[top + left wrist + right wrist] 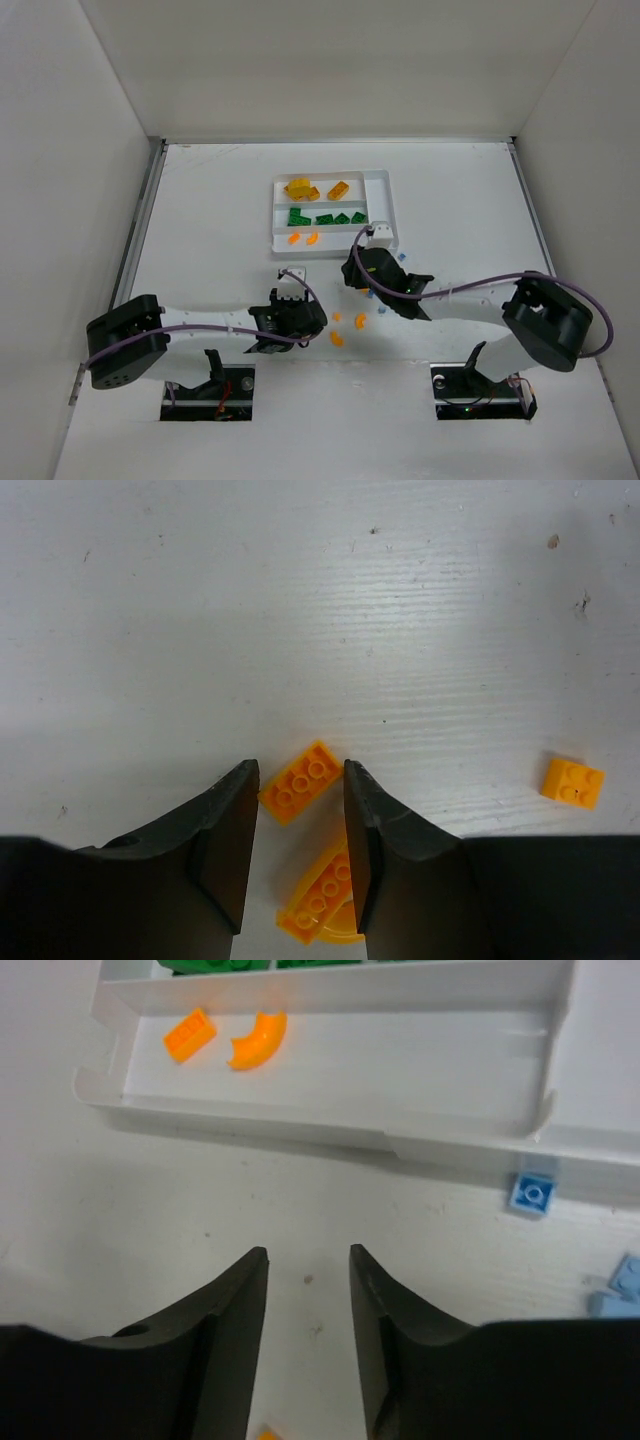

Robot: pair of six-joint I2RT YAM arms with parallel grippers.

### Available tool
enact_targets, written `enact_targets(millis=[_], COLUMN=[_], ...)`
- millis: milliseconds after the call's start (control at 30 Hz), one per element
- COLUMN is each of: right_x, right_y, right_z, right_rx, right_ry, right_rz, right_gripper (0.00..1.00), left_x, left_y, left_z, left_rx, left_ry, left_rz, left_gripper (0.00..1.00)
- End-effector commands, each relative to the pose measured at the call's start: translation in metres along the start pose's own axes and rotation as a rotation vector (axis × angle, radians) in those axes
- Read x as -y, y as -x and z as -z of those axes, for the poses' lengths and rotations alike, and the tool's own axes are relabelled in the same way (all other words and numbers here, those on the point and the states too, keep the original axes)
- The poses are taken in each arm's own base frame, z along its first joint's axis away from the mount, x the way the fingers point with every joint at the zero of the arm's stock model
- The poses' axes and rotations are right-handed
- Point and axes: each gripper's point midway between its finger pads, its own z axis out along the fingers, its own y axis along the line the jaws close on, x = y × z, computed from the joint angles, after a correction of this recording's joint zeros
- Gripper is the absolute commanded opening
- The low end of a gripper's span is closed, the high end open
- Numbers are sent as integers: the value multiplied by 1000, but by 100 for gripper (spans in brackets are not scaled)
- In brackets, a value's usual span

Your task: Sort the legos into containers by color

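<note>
At the near-middle of the table [200, 200], the left gripper [300, 768] sits low over loose orange legos. Its jaws stand at a narrow gap, straddling a flat orange brick [298, 781] that lies slantwise between the fingertips. The brick's left corner meets the left finger and its right corner is at or just short of the right one; cannot tell whether it is pinched. A curved orange piece [322, 898] lies on the table further back between the same fingers. A small square orange brick [573, 781] sits well apart to the right.

The right gripper [308, 1252] is just before the near wall of the white tray [330, 1130], jaws parted at a moderate gap, holding nothing, bare table beneath.

Tray contents:
- Near slot: one sorted orange brick [190, 1035] and one orange arch [257, 1040], side by side at its left end.
- Middle slot: green bricks [325, 217].
- Far slot: yellow bricks [312, 188].

A blue piece [533, 1193] lies on the table just outside the tray's near wall, with paler blue pieces [620, 1285] at the frame edge.
</note>
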Motion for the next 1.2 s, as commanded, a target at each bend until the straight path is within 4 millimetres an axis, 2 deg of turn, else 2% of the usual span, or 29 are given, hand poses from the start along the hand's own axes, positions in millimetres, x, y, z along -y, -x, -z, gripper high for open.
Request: enact_targets(millis=[0,67,167,300,433,567,800,967,1167], right_x=[12,23,30,40,39,40,33,38,39], right_y=[0,-5,-8,-21,-25,-29,-40,-48,-51], right_z=[13,20,27,29,30,32,25,18,14], right_rx=[22,4,-8,-75,-94,-134,-189,-204,-213], right_ry=[-37,-66,-84,-136,-153,-170,-161,-189,-208], right_rz=[-75,-96,-83,-33,0,14,47,62,85], right_gripper=[39,34,34,45,52,55,52,49,42], left_x=[0,2,4,1,-1,-6,-9,-10,-10], left_y=[10,16,31,46,61,92,155,180,196], left_z=[1,3,8,7,8,10,7,4,-11], left_rx=[36,44,77,96,125,181,289,339,349], left_ry=[13,-2,-24,-42,-65,-88,-124,-124,-100], left_rz=[46,59,66,131,188,272,362,390,376], left_gripper=[18,14,12,12,11,11,12,12,12])
